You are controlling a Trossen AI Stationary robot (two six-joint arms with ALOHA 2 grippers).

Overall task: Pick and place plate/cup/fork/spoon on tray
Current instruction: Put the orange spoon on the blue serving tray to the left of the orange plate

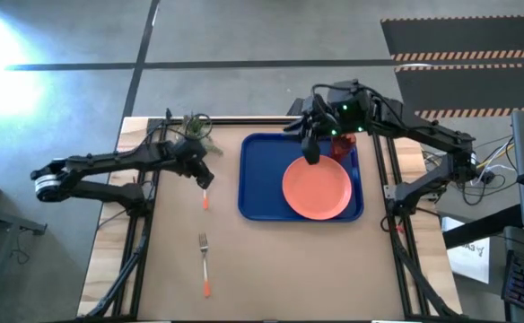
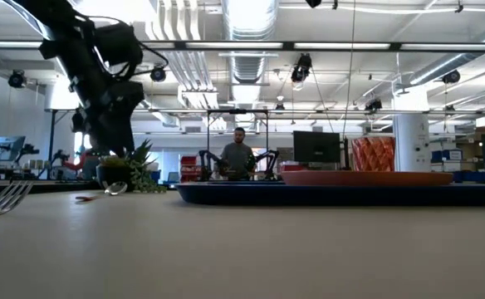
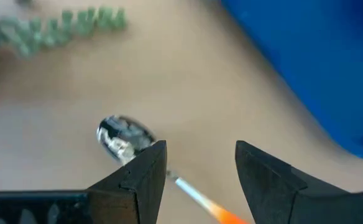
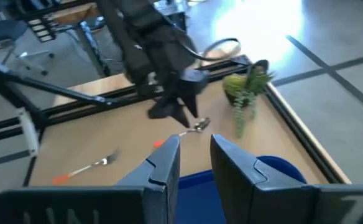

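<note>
The blue tray (image 1: pixel 255 179) lies at the table's right, and the pink plate (image 1: pixel 317 187) lies flat in it. The dark red cup (image 1: pixel 344 144) stands at the tray's far right corner, partly hidden by my right arm. The spoon (image 1: pixel 205 197) lies flat on the table left of the tray, and the fork (image 1: pixel 205 265) lies nearer the front edge. My left gripper (image 3: pixel 197 165) is open and above the spoon, its fingers not yet down around the neck. My right gripper (image 1: pixel 311 150) is open and empty above the tray's far part.
A small green potted plant (image 1: pixel 195 128) stands at the table's far left, close behind my left gripper. Bare table lies in front of the tray and around the fork. A person (image 2: pixel 238 154) is in the room beyond the far edge.
</note>
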